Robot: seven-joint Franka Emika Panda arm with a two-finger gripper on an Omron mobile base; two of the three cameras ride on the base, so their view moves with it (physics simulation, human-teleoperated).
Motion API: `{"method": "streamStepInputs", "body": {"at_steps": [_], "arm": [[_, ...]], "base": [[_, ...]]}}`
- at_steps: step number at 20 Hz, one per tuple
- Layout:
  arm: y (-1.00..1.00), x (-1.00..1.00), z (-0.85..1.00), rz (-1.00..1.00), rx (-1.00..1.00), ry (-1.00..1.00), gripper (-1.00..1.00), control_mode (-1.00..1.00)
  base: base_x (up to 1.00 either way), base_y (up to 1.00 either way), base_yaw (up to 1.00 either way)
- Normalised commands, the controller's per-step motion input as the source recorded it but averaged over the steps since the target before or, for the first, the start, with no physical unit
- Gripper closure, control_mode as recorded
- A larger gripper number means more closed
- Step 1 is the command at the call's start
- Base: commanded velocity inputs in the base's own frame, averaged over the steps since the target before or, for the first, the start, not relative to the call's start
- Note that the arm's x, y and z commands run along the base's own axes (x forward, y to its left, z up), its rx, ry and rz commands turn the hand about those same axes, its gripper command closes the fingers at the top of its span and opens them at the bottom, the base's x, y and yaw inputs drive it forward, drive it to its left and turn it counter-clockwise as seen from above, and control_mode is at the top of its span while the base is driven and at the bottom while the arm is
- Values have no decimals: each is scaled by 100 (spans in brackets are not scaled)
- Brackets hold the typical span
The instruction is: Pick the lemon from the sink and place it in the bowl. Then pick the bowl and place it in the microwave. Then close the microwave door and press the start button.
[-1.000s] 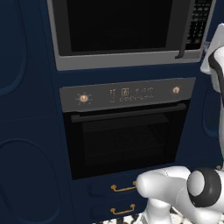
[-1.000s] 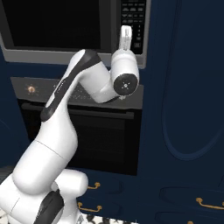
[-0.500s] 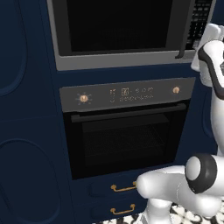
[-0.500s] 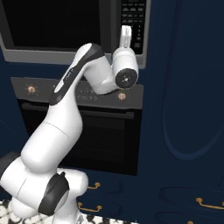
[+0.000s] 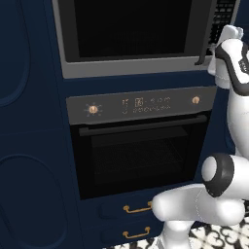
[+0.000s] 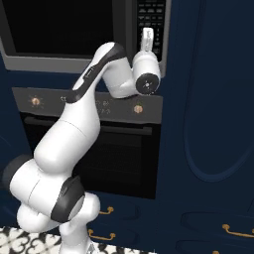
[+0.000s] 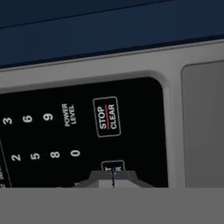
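Gripper [image 6: 147,33]: jaws fully closed, fingers pressed together with nothing between them. The tips are set against the button panel [image 6: 151,20] of the microwave [image 5: 141,36], low on the panel's left side. In the hand view the joined tips [image 7: 113,178] rest on a small outlined button [image 7: 113,166] directly beside the STOP/CLEAR button [image 7: 106,116]; the button's label is mostly covered, so its wording cannot be read. Number keys 0, 2, 3, 5, 6, 8, 9 and a POWER LEVEL label lie on the same black panel.

Arm: rises from the white base, the upper link slanting up across the oven front. It bends at a dark-banded elbow, then the wrist turns so the hand points into the panel. The round wrist cap faces the right base camera.

Microwave door [image 5: 129,29]: shut flat against the frame, dark glass, with its dark vertical handle [image 5: 204,34] at the right edge, just beside the button panel.

Oven [image 5: 141,141]: below the microwave, grey control strip with two copper knobs and a central display, horizontal bar handle, dark window.

Drawers [image 5: 131,209]: two, navy, brass handles, beneath the oven.

Surrounding cabinetry: navy panels with oval mouldings.

Floor: patterned black-and-white tile at the base.
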Motion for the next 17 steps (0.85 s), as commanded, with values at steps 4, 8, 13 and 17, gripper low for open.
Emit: {"method": "streamStepInputs", "body": {"at_steps": [4,8,13,17], "arm": [[-1,67,-12,0,0,0,100,-100],[26,36,-18,0,0,0,100,-100],[42,-72,-12,0,0,-2,100,-100],[48,-100,-12,0,0,0,100,-100]], "base": [[0,0,0],[0,0,0],[0,0,0],[0,0,0]]}}
